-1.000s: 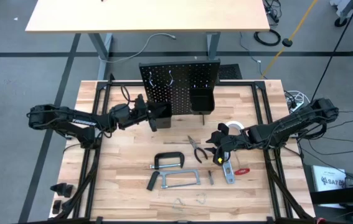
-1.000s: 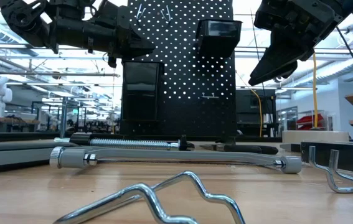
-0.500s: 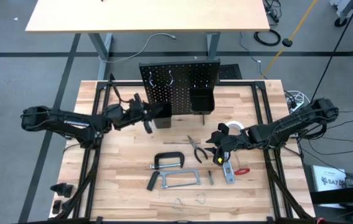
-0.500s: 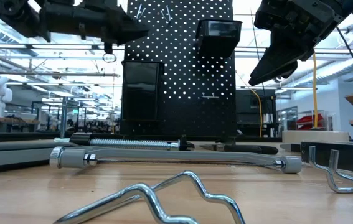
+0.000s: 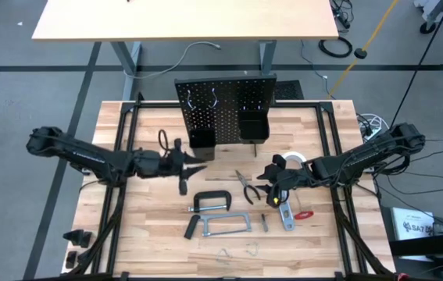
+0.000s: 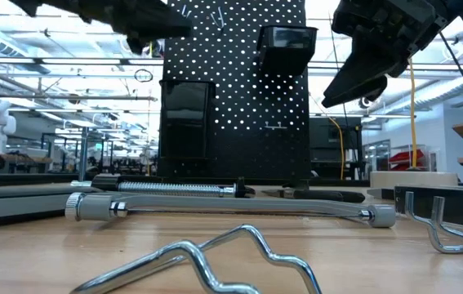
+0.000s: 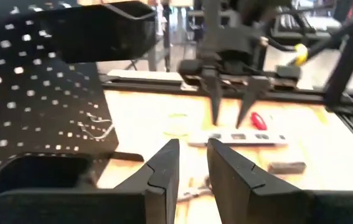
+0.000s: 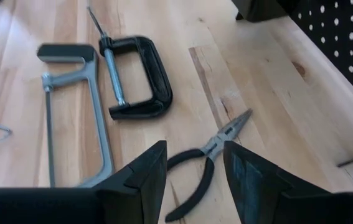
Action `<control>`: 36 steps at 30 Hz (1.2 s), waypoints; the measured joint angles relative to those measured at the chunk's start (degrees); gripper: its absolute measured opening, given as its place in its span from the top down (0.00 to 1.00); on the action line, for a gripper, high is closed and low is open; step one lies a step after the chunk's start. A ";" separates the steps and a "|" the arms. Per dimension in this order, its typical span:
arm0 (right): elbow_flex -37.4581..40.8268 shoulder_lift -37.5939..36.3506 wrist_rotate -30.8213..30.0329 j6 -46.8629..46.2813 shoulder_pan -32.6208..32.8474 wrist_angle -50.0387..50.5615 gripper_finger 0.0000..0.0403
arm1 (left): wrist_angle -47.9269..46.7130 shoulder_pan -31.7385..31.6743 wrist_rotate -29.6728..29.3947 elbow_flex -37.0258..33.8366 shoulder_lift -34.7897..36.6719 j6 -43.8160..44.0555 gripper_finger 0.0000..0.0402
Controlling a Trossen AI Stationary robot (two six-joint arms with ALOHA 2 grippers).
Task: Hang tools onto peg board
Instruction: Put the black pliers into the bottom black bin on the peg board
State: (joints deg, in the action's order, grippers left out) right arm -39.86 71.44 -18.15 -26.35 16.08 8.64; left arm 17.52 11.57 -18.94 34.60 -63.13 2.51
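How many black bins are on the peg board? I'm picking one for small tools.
2. One bin hangs low on the peg board, on its left arm side; the other bin hangs beside it on the right arm side. In the low view that second bin sits higher. None seems hidden.

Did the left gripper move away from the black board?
Yes. In the high view the left gripper has pulled back from the peg board and its left bin, out over the table toward the C-clamp.
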 joint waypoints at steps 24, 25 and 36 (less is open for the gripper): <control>-0.02 1.01 0.52 -10.38 3.06 -2.90 0.62 | -0.58 15.48 -3.76 3.00 -13.30 4.30 0.78; -0.02 1.74 0.52 -11.01 3.64 -3.01 0.62 | -0.28 15.48 -3.76 3.00 -14.15 3.93 0.78; -0.02 15.76 -2.60 -9.47 3.43 -13.37 0.52 | 2.12 15.46 -4.24 3.00 -20.69 3.03 0.61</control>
State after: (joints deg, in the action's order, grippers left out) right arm -39.88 87.20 -20.75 -35.82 19.51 -4.73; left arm 19.64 27.03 -23.18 37.60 -83.82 5.54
